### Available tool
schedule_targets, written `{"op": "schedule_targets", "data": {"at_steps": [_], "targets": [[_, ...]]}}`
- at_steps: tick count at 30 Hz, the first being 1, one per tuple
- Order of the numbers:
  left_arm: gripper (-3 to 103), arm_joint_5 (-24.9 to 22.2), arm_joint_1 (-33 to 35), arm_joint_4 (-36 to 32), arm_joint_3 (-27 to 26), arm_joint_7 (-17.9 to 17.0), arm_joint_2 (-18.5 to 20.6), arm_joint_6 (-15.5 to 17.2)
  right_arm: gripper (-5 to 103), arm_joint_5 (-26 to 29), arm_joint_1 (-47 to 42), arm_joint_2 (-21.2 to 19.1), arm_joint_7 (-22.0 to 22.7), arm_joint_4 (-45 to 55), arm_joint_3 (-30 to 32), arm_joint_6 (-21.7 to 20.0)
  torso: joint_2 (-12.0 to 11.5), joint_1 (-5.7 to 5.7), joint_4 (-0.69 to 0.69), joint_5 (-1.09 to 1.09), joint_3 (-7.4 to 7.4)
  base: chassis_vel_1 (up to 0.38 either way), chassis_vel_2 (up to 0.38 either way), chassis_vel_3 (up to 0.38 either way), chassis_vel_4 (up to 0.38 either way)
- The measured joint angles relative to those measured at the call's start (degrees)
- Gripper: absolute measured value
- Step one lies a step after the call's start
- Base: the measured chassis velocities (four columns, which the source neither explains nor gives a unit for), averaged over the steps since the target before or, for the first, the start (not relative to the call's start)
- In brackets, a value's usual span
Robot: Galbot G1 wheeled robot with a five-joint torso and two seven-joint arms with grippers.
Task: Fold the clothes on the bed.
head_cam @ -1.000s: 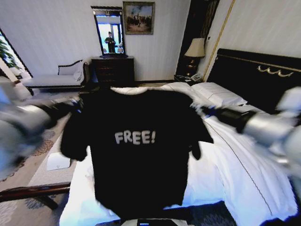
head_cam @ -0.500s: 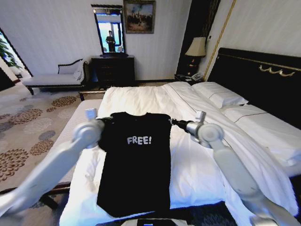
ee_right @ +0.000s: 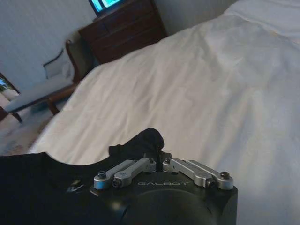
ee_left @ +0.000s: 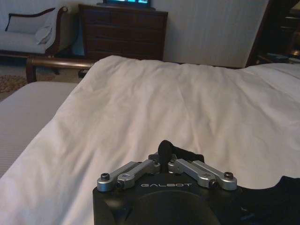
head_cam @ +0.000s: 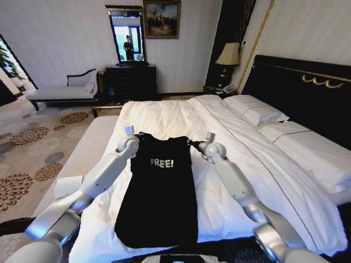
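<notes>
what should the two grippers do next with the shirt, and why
Probably lower both and let go. The left gripper and right gripper each pinch a shoulder of the black shirt, fingers shut on bunched fabric in the wrist views. The body already lies stretched lengthwise on the white bed with the sleeves tucked in, so the top edge looks ready to be laid flat.

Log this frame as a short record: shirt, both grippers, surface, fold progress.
shirt: black T-shirt lying lengthwise on the bed, print facing up, sleeves not visible
left gripper: shut on the shirt's top corner
right gripper: shut on the other top corner
surface: bed with white duvet
fold progress: shirt at full length, no crosswise fold yet
</notes>
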Motion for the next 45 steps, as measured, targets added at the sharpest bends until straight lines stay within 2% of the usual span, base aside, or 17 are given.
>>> {"op": "schedule_targets", "data": {"at_steps": [3,4,9,13,14,18,23,29,36,37,38,39,40,41,42,43,45], "targets": [[1,3.1,-1.3,6.7,-0.1,2.6,-2.7,-1.9,1,-2.4,3.6,2.4,-1.8,-8.2,-1.2,2.0,0.0,-0.01,-0.04,0.01,0.0,0.0,0.0,0.0,0.0],[1,3.1,-1.3,6.7,-0.1,2.6,-2.7,-1.9,1,-2.4,3.6,2.4,-1.8,-8.2,-1.2,2.0,0.0,-0.01,-0.04,0.01,0.0,0.0,0.0,0.0,0.0],[1,6.7,-3.6,15.1,-1.1,5.5,-6.2,-4.0,1,-4.8,8.8,5.6,-2.9,-17.1,-0.9,2.9,0.0,0.0,-0.05,0.02,0.0,0.0,0.0,0.0,0.0],[1,10.3,-6.7,24.3,-2.8,8.2,-10.6,-5.5,1,-10.2,14.5,9.3,-5.0,-28.9,0.1,4.7,0.0,0.0,-0.03,0.02,0.0,0.0,0.0,0.0,0.0],[1,10.3,-6.7,24.3,-2.8,8.2,-10.6,-5.5,1,-10.2,14.5,9.3,-5.0,-28.9,0.1,4.7,0.0,0.0,-0.03,0.02,0.0,0.0,0.0,0.0,0.0],[1,14.5,-9.5,33.0,-4.3,10.6,-15.6,-7.0,1,-17.6,17.4,12.9,-7.2,-38.1,2.2,7.5,0.0,0.0,-0.05,0.03,0.0,0.0,0.0,0.0,0.0],[1,19.9,-11.9,41.7,-6.7,13.2,-20.4,-8.9,1,-22.7,18.2,14.7,-8.8,-42.7,4.6,9.6,0.0,0.0,-0.06,0.03,0.0,0.0,0.0,0.0,0.0],[1,21.8,-11.6,43.1,-7.6,13.6,-21.1,-9.7,1,-26.6,19.2,16.2,-9.9,-47.0,9.0,11.8,0.0,-0.01,-0.05,0.03,-0.01,0.0,0.0,0.0,0.0],[1,22.2,-11.0,42.9,-8.6,13.6,-21.0,-10.0,-2,-28.0,19.5,16.6,-11.9,-48.3,9.3,13.6,0.0,0.0,-0.04,0.02,-0.01,0.0,0.0,0.0,0.0],[1,22.1,-10.8,42.6,-8.7,13.6,-20.9,-10.0,2,-28.1,19.5,16.7,-12.1,-48.3,9.2,14.1,0.0,0.0,-0.05,0.02,-0.01,0.0,0.0,0.0,0.0],[6,21.9,-10.6,42.4,-8.9,13.6,-20.9,-10.1,2,-28.1,19.4,16.7,-12.3,-48.2,9.1,14.4,0.0,0.0,-0.06,0.02,-0.01,0.0,0.0,0.0,0.0],[11,21.7,-10.3,41.9,-9.0,13.5,-20.6,-10.1,7,-28.2,19.2,16.8,-12.4,-47.8,8.8,14.5,0.0,0.0,-0.06,0.02,-0.01,0.0,0.0,0.0,0.0],[11,21.5,-10.0,41.4,-9.0,13.5,-20.4,-10.1,13,-28.2,18.9,16.6,-12.5,-47.3,8.4,14.6,0.0,0.0,-0.05,0.02,-0.01,0.0,0.0,0.0,0.0],[11,21.5,-10.0,41.4,-9.0,13.5,-20.4,-10.1,13,-28.2,18.9,16.6,-12.5,-47.3,8.4,14.6,0.0,0.0,-0.05,0.02,-0.01,0.0,0.0,0.0,0.0],[17,21.4,-9.6,40.6,-9.0,13.4,-20.0,-9.9,18,-28.2,18.5,16.4,-12.6,-46.6,8.0,14.4,0.0,-0.01,-0.04,0.02,-0.01,0.0,0.0,0.0,0.0],[22,21.3,-9.3,40.2,-9.0,13.2,-19.8,-9.7,18,-28.1,18.2,16.2,-12.5,-46.0,7.6,14.1,0.0,-0.01,-0.04,0.02,-0.01,0.0,0.0,0.0,0.0],[33,20.7,-8.2,37.9,-8.8,12.3,-18.7,-8.9,28,-27.2,16.9,15.1,-12.0,-43.6,6.0,12.8,0.0,-0.01,-0.04,0.02,-0.01,0.0,0.0,0.0,0.0]]}}
